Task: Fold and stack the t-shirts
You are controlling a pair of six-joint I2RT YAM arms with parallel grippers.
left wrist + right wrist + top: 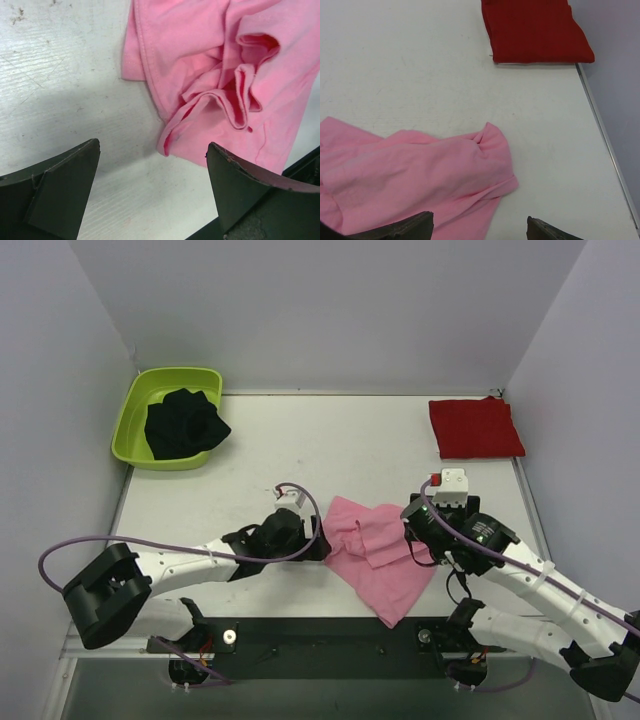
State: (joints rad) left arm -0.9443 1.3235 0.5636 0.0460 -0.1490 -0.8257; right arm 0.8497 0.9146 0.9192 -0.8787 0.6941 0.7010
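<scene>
The light pink t-shirt lies crumpled on the table near the front edge, between the two arms. My left gripper stands open at its left edge. In the left wrist view the left gripper has only bare table and a folded corner of the pink t-shirt between its fingers. My right gripper hovers open over the shirt's right side. In the right wrist view the right gripper holds nothing, and the pink t-shirt lies loose below. The deep red t-shirt lies folded at the back right, with the red t-shirt also in the right wrist view.
A lime green tub stands at the back left with a black cloth in it. Grey walls close in the table on the left, back and right. A metal rail edges the table's right side.
</scene>
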